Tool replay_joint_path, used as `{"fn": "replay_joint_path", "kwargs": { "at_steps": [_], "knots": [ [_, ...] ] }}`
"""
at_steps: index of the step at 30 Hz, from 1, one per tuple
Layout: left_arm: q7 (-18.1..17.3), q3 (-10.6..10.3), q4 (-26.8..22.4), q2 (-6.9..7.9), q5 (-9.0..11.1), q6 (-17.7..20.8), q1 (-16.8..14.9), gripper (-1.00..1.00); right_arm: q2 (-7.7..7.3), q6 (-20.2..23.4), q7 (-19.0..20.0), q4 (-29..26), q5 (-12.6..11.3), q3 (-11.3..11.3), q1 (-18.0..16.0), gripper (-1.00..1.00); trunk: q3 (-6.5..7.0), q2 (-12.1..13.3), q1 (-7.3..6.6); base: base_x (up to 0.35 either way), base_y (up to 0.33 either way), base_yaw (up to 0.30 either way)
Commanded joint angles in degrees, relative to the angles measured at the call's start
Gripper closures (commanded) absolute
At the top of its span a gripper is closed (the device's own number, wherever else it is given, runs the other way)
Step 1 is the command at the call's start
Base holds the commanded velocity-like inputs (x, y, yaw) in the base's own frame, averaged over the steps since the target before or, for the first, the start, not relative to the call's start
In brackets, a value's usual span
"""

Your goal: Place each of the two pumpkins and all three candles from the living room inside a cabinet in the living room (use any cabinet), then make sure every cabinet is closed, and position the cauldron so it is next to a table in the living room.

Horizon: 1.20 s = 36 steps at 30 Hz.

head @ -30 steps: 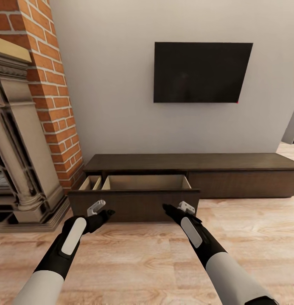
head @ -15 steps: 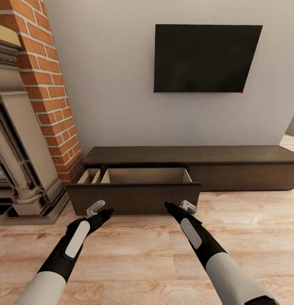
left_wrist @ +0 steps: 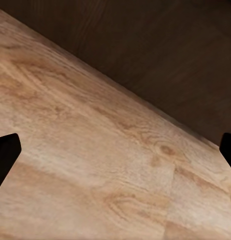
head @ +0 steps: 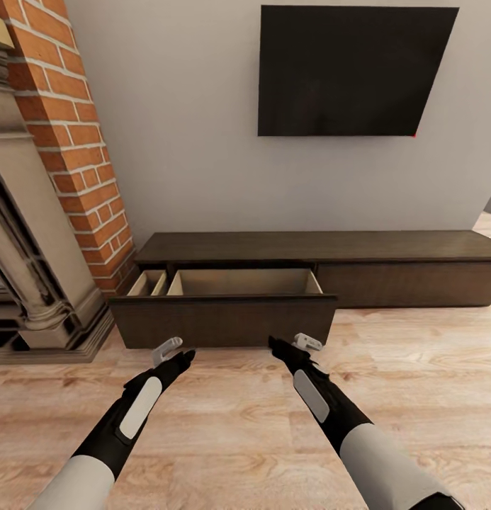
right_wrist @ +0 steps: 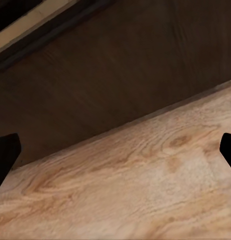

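Head view shows the cabinet (head: 323, 273) against the wall, one drawer (head: 224, 320) pulled out, both left gripper (head: 183, 354) and right gripper (head: 277, 346) spread and empty before its stiff, handleless front, which probably wants flat pushing.

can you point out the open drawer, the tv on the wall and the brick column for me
Open drawer (head: 224, 322), head view, on its dark front panel.
TV (head: 355, 71), head view, on the middle of the black screen.
Brick column (head: 78, 149), head view, on the red brick face beside the fireplace.
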Motion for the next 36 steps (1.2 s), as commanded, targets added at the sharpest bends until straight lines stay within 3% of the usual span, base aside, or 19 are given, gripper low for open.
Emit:
{"fn": "replay_joint_path", "kwargs": {
  "at_steps": [1, 7, 10, 13, 16, 18, 21, 27, 36],
  "knots": [
    [0.55, -0.30, -0.10, 0.06, 0.59, -0.26, -0.03, -1.00, -0.06, 0.05, -0.45, -0.09, -0.32, 0.25, -0.03, -1.00, -0.28, -0.04, 0.01, 0.000, 0.000, 0.000],
    [0.55, -0.38, -0.01, 0.08, 0.54, -1.46, -0.03, -1.00, -0.01, -3.40, -0.45, 4.01, -0.11, 1.18, -0.03, -1.00, -1.61, -0.12, 0.16, 0.000, 0.000, 0.000],
    [0.58, -1.06, 0.00, 0.08, 0.48, -3.29, -0.01, -1.00, 0.05, -6.70, -0.49, 5.71, -0.10, 4.97, -0.03, -1.00, -2.28, -0.16, 0.24, 0.000, 0.000, 0.000],
    [0.74, -3.78, 0.00, 0.16, 0.22, -6.77, 0.14, -1.00, 0.07, -9.05, -0.62, 6.27, -0.25, 9.65, -0.03, -1.00, -2.94, -0.20, 0.32, 0.000, 0.000, 0.000],
    [1.30, -7.50, 0.00, 0.19, -2.44, -10.08, 0.32, -1.00, 0.07, -10.01, -0.87, 6.39, -0.35, 11.93, -0.03, -1.00, -3.61, -0.24, 0.40, 0.000, 0.000, 0.000],
    [1.57, -8.60, 0.00, 0.10, -4.55, -11.18, 0.37, -1.00, 0.05, -10.29, -0.93, 6.39, -0.32, 12.44, -0.03, -1.00, -3.61, -0.24, 0.40, 0.000, 0.000, 0.000],
    [1.47, -9.15, 0.00, 0.08, -5.76, -11.75, 0.40, -1.00, 0.06, -10.49, -1.01, 6.39, -0.28, 12.70, -0.03, -1.00, -3.61, -0.24, 0.40, 0.000, 0.000, 0.000],
    [1.54, -9.43, 0.00, 0.03, -6.11, -11.87, 0.42, -1.00, 0.07, -10.62, -1.06, 6.37, 0.23, 12.87, -0.03, -1.00, -3.61, -0.24, 0.40, 0.032, 0.000, 0.000],
    [1.42, -9.45, 0.00, 0.12, -6.02, -11.56, 0.41, -1.00, 0.16, -10.59, -1.06, 6.39, 1.59, 12.88, -0.03, -1.00, -3.61, -0.24, 0.40, 0.290, -0.007, 0.000]
  ]
}}
